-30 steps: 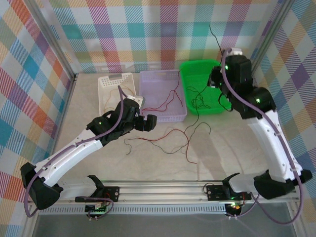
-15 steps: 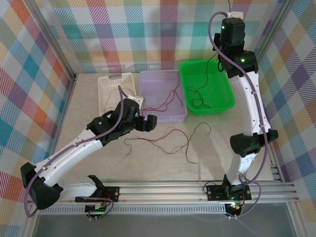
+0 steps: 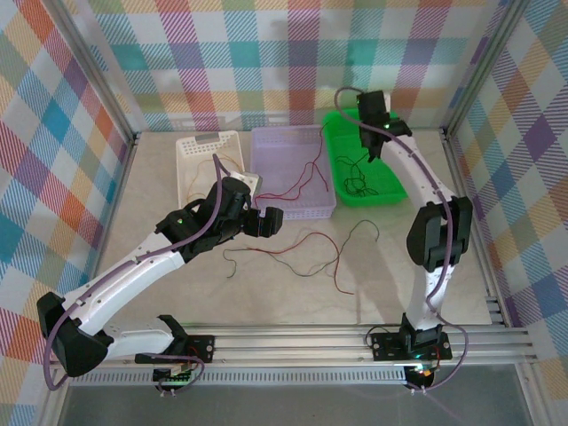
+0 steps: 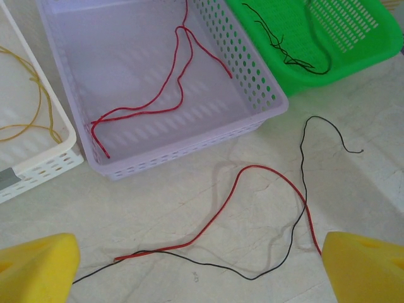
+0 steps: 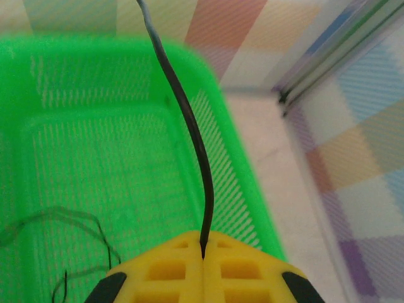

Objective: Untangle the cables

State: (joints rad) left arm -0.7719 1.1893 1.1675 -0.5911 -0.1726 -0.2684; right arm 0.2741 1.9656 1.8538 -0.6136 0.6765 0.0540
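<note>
One black cable (image 5: pixel 189 120) tight in R gripper (image 5: pixel 203 254) over green basket (image 5: pixel 235 165); L gripper (image 4: pixel 201 268) wide apart, empty.

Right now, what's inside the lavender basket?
One red cable lies looped on the lavender basket's floor. From above, the left arm covers its near-left corner, where the wrist view shows the cable's end.

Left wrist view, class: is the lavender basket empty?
No, a red cable lies loosely on the floor of the lavender basket.

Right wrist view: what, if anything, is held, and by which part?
A thin black cable, pinched between the right gripper's shut fingertips; where along it, unclear.
</note>
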